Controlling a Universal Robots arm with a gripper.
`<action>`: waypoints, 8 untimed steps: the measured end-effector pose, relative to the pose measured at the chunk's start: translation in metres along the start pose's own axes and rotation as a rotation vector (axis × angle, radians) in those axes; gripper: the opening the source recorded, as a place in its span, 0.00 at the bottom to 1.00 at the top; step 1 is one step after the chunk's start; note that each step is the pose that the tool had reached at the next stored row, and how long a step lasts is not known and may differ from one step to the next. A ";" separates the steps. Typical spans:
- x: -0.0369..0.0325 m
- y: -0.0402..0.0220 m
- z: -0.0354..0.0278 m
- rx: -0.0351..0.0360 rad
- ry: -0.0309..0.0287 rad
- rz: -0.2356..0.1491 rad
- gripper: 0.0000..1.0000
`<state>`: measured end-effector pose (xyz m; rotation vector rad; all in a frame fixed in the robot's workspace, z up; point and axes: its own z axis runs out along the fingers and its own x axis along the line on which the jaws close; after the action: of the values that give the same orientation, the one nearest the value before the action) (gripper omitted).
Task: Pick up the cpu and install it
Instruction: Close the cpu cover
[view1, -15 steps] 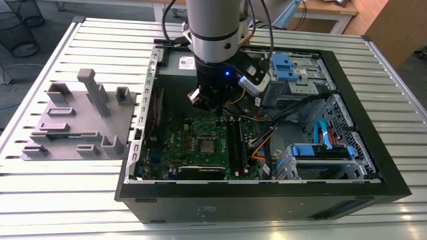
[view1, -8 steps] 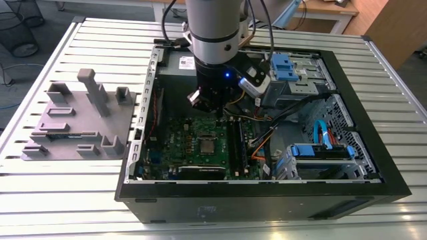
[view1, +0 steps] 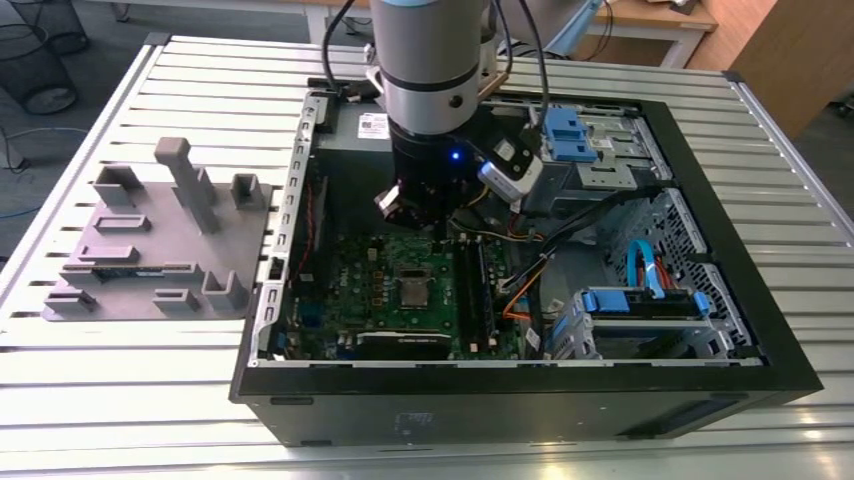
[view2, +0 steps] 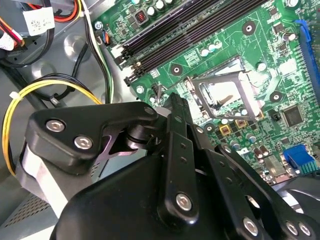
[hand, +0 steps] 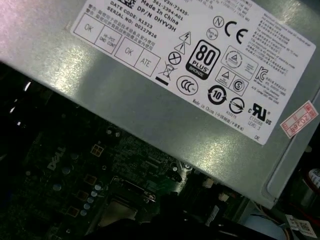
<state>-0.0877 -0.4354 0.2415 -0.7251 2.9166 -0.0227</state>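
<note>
In the exterior view my gripper (view1: 398, 207) hangs inside the open computer case (view1: 747, 390), above the green motherboard (view1: 354, 290). Nothing shows at its tip. The black fingers (view2: 176, 107) stand close together, shut on nothing. The metal-framed socket (view1: 416, 291) lies a little below and ahead of the tip. In the second wrist view the socket (view2: 224, 94) sits just beyond the fingertips with its frame raised.
A grey fixture plate (view1: 147, 250) with upright holders lies at the exterior view's left. Black memory slots (view2: 185, 22) run beside the socket. Yellow and orange cables (view2: 40, 90), blue drive brackets (view1: 641, 300) and the labelled power supply (hand: 150, 105) crowd the case.
</note>
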 end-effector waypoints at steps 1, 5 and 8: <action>0.0001 -0.0003 0.0000 0.0000 0.0000 0.000 0.11; 0.0006 -0.0012 0.0000 0.0003 0.0001 0.000 0.11; 0.0002 -0.0018 0.0001 0.0026 0.0014 -0.001 0.11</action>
<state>-0.0870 -0.4371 0.2414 -0.7260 2.9171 -0.0270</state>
